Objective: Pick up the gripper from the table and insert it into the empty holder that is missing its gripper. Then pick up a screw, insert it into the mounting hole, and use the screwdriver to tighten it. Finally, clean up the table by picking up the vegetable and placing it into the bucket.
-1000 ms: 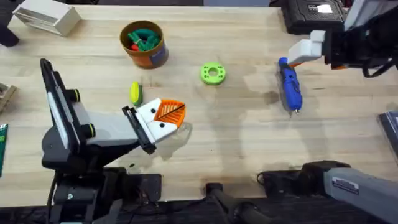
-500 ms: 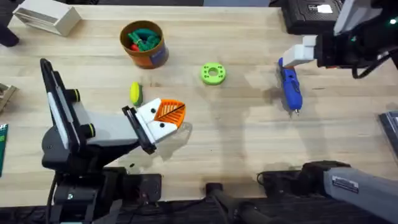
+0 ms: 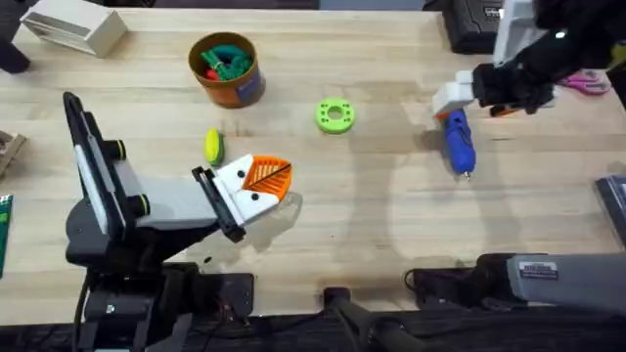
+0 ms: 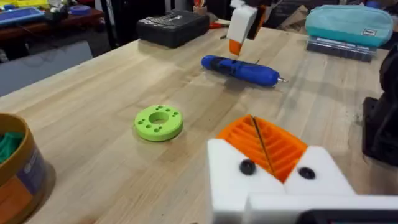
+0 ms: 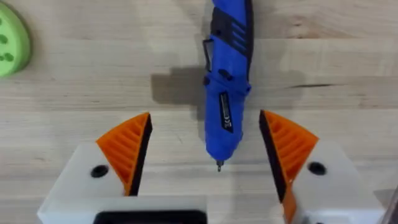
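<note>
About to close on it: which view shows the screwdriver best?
The right wrist view: the screwdriver lies between the open right claw, tip toward the camera. Overhead, the claw covers its handle end. The left wrist view shows it whole but distant.

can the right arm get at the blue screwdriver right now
Probably yes. The right tool hangs directly over the screwdriver with its fingers open, one either side of the blue body. Nothing lies between them, and the green ring sits well off to the side.
</note>
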Available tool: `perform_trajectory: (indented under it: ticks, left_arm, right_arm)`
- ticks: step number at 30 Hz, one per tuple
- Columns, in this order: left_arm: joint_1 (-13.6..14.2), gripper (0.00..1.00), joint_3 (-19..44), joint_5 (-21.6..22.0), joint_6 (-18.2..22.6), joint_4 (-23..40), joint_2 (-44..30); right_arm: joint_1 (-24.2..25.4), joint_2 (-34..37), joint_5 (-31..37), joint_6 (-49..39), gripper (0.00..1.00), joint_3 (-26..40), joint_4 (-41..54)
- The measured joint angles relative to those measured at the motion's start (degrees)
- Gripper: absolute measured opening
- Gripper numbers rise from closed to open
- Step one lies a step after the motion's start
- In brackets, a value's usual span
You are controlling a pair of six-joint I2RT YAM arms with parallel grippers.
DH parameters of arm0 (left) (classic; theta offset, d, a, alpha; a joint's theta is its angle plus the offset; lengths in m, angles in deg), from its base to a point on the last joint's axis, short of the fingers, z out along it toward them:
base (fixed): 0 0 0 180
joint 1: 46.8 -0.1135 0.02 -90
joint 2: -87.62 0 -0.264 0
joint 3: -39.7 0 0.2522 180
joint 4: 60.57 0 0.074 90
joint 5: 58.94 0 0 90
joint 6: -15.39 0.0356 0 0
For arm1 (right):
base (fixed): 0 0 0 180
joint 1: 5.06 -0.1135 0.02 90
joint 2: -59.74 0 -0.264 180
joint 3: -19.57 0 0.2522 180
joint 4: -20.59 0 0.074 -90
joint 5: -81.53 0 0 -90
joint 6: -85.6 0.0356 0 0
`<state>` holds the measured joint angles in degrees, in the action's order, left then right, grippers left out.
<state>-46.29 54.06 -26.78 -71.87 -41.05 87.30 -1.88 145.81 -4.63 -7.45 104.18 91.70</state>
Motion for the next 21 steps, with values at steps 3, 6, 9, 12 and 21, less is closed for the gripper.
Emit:
perform_trajectory:
  ticks: [3, 6, 9, 12, 21]
  left_arm:
    - [0.0, 0.011, 0.0, 0.0, 0.0, 0.0, 0.02]
    - [0.0, 0.011, 0.0, 0.0, 0.0, 0.0, 0.0]
    - [0.0, 0.011, 0.0, 0.0, 0.0, 0.0, 0.0]
    - [0.0, 0.011, 0.0, 0.0, 0.0, 0.0, 0.0]
    - [0.0, 0.011, 0.0, 0.0, 0.0, 0.0, 0.0]
  right_arm:
    - [0.24, 2.65, 0.0, -0.54, 0.99, -0.04, -1.83]
    - [0.96, 4.43, 0.54, -1.5, 0.99, -0.07, -2.59]
    - [1.53, 6.11, 1.05, -1.7, 0.99, -0.07, -3.57]
    - [1.73, 8.62, 1.42, -1.7, 0.99, -0.07, -4.51]
    - [1.73, 14.38, 1.51, -0.7, 0.99, -0.07, -7.95]
